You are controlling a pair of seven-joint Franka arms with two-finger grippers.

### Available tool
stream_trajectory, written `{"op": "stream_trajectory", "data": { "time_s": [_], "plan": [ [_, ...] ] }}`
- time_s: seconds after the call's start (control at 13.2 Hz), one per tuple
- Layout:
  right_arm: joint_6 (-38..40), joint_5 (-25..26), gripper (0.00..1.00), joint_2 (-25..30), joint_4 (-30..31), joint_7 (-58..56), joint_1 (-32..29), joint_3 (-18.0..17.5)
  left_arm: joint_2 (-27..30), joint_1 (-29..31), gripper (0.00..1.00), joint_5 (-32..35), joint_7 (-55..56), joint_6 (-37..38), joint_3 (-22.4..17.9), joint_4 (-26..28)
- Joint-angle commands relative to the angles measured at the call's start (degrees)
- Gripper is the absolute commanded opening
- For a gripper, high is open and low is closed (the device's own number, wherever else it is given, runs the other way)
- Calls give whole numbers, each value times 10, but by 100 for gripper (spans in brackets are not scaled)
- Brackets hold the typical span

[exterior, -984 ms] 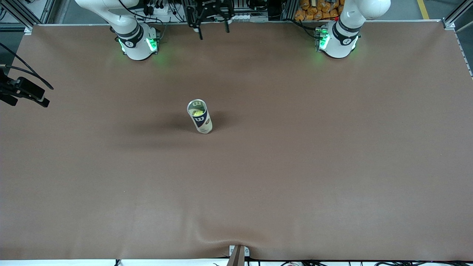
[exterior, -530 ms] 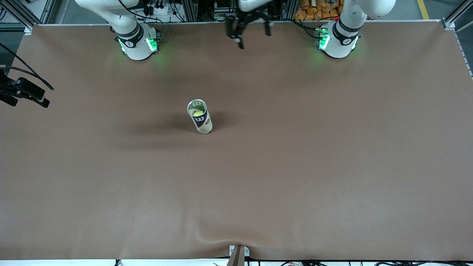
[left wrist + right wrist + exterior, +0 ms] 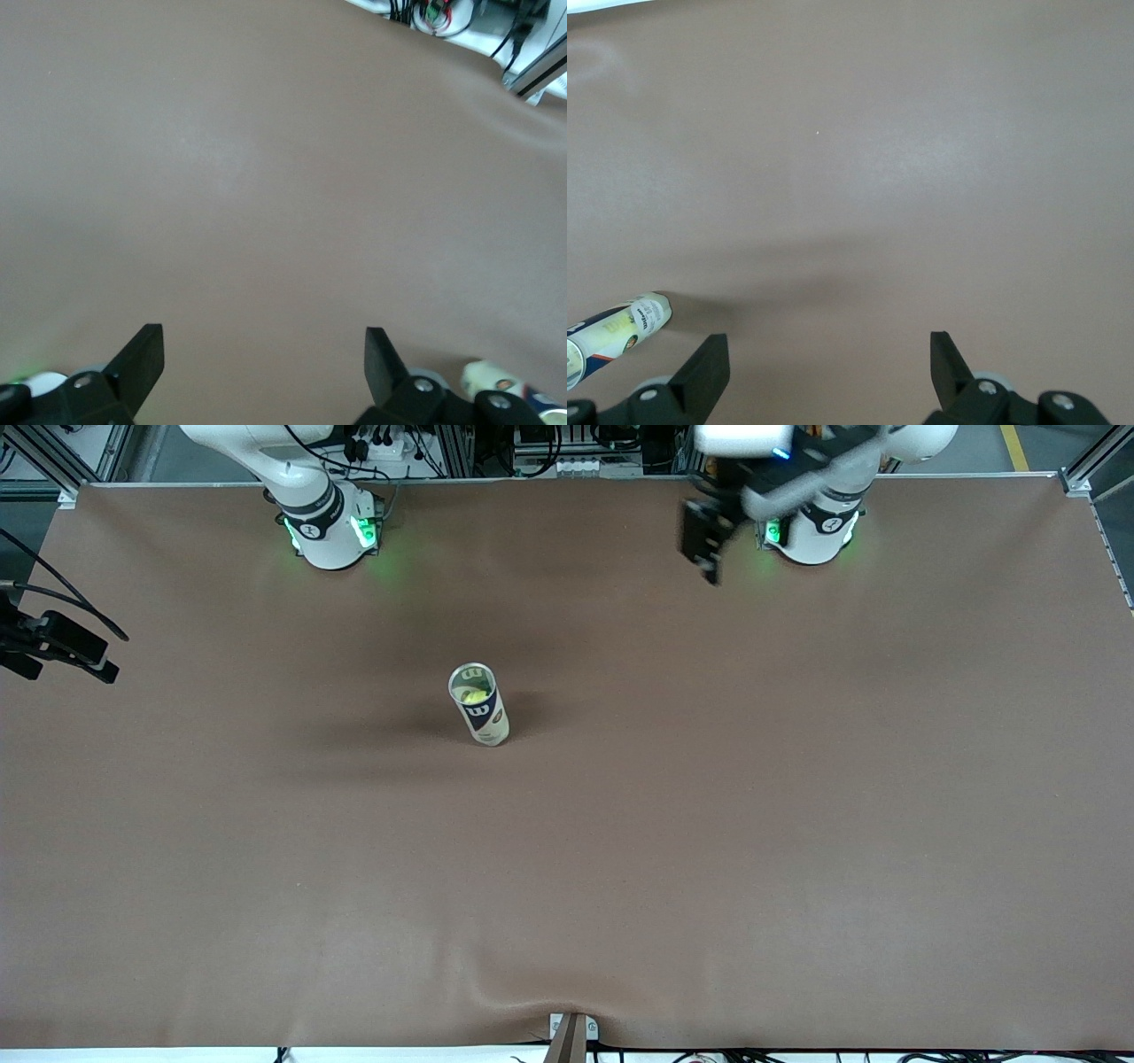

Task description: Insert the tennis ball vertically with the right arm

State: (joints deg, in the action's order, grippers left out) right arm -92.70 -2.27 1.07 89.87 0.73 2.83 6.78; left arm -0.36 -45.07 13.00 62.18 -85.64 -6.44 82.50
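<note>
Both arms are white with black joint bands; each base (image 3: 330,530) glows green, and the black fingers (image 3: 139,359) carry small screws.

I have the left gripper (image 3: 709,549) up in the air just beside the left arm's own base, its wrist folded low across that base and its 2 jaws spread wide with nothing between them. My right arm (image 3: 292,478) rises from its base at its end of the bench and runs out of the front view. In its wrist view the right gripper (image 3: 824,367) hangs high, jaws wide apart and empty
</note>
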Motion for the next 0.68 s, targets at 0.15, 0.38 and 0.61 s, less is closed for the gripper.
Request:
{"op": "stream_trajectory", "data": {
  "time_s": [0.15, 0.38, 0.61],
  "plan": [
    [6, 10, 100, -2, -6, 3, -5, -5, -8, 141, 100, -64, -186, -6, 6, -9],
    [6, 10, 100, -2, -6, 3, -5, -5, -17, 232, 100, -113, -237, -7, 6, -7],
    [6, 10, 100, -2, -7, 3, -5, -5, -17, 306, 100, -144, -369, -13, 6, -3]
  ]
}}
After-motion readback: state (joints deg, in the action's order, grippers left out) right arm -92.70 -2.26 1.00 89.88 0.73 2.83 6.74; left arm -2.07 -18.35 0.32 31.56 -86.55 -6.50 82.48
